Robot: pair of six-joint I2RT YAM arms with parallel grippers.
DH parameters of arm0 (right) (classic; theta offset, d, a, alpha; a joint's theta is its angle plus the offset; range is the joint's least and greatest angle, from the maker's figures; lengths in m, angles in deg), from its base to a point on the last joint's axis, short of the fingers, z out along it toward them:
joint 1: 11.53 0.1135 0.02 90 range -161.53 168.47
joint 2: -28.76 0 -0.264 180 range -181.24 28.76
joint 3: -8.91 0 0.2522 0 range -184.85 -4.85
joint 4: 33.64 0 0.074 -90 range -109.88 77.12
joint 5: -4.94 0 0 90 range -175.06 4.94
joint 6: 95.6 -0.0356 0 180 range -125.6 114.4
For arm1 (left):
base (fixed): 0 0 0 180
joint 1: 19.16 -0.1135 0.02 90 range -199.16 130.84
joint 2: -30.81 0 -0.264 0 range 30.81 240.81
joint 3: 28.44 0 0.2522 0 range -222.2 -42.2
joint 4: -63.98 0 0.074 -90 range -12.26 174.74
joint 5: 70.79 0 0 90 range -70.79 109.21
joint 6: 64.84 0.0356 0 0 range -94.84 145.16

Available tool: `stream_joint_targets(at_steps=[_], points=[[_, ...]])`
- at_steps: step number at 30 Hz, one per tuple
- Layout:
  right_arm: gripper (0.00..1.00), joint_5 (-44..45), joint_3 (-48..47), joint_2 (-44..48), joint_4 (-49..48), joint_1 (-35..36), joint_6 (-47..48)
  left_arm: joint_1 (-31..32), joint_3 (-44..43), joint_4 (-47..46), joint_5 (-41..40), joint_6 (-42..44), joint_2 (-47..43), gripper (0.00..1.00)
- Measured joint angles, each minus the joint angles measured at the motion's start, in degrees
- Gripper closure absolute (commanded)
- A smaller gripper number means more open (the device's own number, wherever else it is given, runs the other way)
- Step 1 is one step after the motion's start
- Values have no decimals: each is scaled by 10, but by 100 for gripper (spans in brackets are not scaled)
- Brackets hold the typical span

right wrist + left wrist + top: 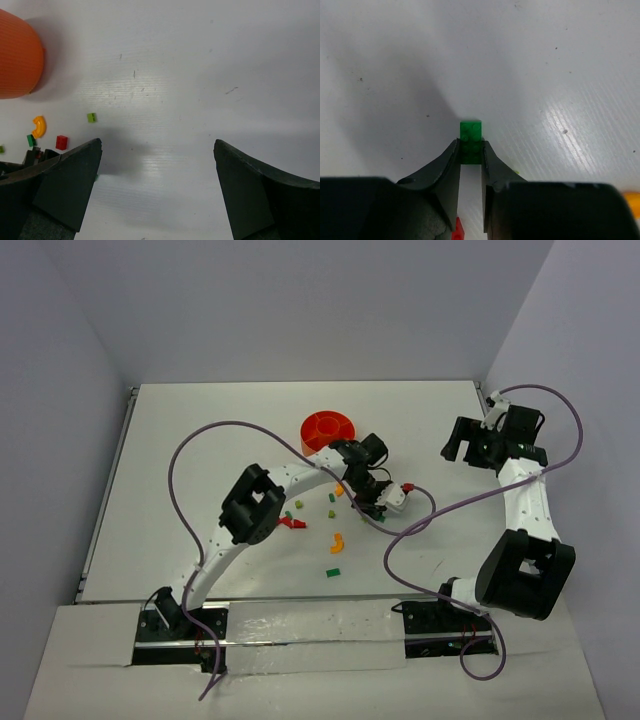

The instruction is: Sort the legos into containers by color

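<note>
Loose legos [292,523] lie scattered mid-table beside the left arm: red, green and a curved orange piece [336,540], too small to read closely. Farther back stands the orange bowl [328,428], its dividers faint. Just right of the pieces the left gripper [470,152] pinches a green brick [471,131] at its tips, studs up, long axis running straight away from the fingers, near end hidden between them. At far right the right gripper [158,145] stands spread wide, nothing between.
</note>
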Motion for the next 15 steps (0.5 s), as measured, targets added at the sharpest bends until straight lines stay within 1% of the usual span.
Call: stream_joint_targets(at_steps=[2, 7, 11, 15], points=[[0, -2, -1, 0, 0, 0, 0, 2, 9, -2, -8, -8, -6, 100], [0, -9, -1, 0, -1, 0, -6, -4, 68, -28, -41, -78, -52, 100], [0, -16, -1, -3, -3, 4, -13, -31, 131, -73, -86, -165, -131, 100], [0, -19, -1, -13, -5, 15, -19, -62, 154, -119, -140, -229, -225, 100]])
